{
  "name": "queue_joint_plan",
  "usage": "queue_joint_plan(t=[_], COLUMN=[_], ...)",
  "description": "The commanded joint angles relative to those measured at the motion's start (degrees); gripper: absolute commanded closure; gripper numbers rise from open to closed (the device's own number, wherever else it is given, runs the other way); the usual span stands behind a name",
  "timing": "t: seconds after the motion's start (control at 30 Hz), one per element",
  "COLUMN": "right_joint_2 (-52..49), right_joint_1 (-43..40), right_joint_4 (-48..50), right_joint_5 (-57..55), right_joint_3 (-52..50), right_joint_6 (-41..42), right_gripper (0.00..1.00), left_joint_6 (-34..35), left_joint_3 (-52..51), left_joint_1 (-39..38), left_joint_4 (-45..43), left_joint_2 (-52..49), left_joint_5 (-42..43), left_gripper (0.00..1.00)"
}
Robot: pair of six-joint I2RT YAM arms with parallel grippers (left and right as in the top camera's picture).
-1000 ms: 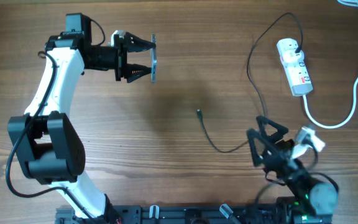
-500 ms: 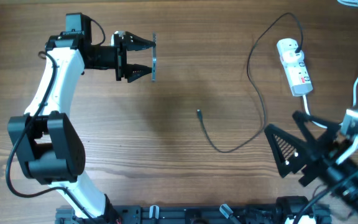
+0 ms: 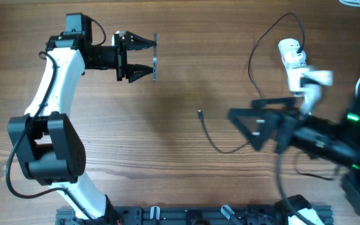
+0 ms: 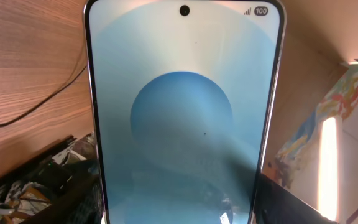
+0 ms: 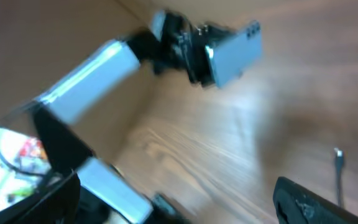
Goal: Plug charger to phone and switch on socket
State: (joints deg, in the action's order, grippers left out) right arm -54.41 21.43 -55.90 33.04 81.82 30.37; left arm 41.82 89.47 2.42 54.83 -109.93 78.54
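While the left gripper (image 3: 149, 57) is clamped on the one phone (image 4: 185, 112), held on edge at the left, the one charger (image 3: 205, 129) lies with its tip free mid-table, and the right gripper (image 3: 241, 125), fingers apart, hovers near the one socket (image 3: 289, 50).
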Motion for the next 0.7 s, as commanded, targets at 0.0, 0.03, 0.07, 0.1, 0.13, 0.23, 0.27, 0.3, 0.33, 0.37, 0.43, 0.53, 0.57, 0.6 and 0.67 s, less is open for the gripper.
queue_joint_plan(t=[0.0,0.03,0.07,0.1,0.13,0.23,0.27,0.3,0.33,0.37,0.43,0.53,0.57,0.6,0.67], right_joint_2=[-10.97,-16.63,-22.32,-26.32,-30.21,-42.29,-44.15,-47.30,-49.46,-50.34,-50.73,-51.47,-52.22,-53.07,-55.71], right_joint_1=[12.66,16.52,19.28,20.74,22.14,25.99,26.64,27.78,28.81,29.75,31.10,34.23,35.34,36.17,37.70], right_joint_4=[-4.52,-8.20,-11.72,-14.19,-16.37,-18.71,-18.73,-18.75,-18.29,-16.55,-13.05,-10.97,-10.40,-10.43,-11.06], right_joint_5=[-24.46,-30.05,-34.18,-37.13,-39.85,-43.69,-44.63,-46.88,-49.16,-50.86,-52.37,-60.46,-62.88,-65.31,-71.76], right_joint_3=[7.02,11.93,17.20,20.90,24.48,34.21,35.65,38.18,40.22,40.72,40.72,40.68,40.68,40.68,40.52], right_joint_6=[1.20,1.33,2.23,3.65,4.76,2.43,2.38,2.58,3.21,4.87,7.13,13.11,13.07,13.11,14.53], right_gripper=[0.01,0.00,0.01,0.00,0.01,0.00,0.00,0.01,0.00,0.00,0.01,0.05,0.05,0.05,0.05], left_joint_6=[0.87,0.87,0.87,0.87,0.87,0.87,0.87,0.87,0.90,0.92,1.14,2.14,2.51,2.89,3.67], left_joint_3=[0.55,0.55,0.55,0.55,0.55,0.55,0.55,0.55,0.55,0.55,0.55,0.55,0.55,0.55,0.55], left_joint_1=[0.22,0.22,0.22,0.22,0.22,0.22,0.22,0.22,0.22,0.22,0.22,0.22,0.22,0.22,0.22], left_joint_4=[-0.15,-0.15,-0.15,-0.15,-0.15,-0.15,-0.15,-0.15,-0.15,-0.15,-0.15,-0.13,-0.15,-0.15,-0.15], left_joint_2=[2.25,2.25,2.25,2.25,2.25,2.25,2.25,2.25,2.25,2.25,2.25,2.25,2.25,2.25,2.25], left_joint_5=[3.02,3.02,3.02,3.02,2.99,3.02,3.02,3.02,3.02,3.02,3.02,3.02,3.04,3.02,3.04], left_gripper=[0.31,0.31,0.31,0.31,0.31,0.31,0.31,0.31,0.31,0.31,0.31,0.31,0.31,0.31,0.31])
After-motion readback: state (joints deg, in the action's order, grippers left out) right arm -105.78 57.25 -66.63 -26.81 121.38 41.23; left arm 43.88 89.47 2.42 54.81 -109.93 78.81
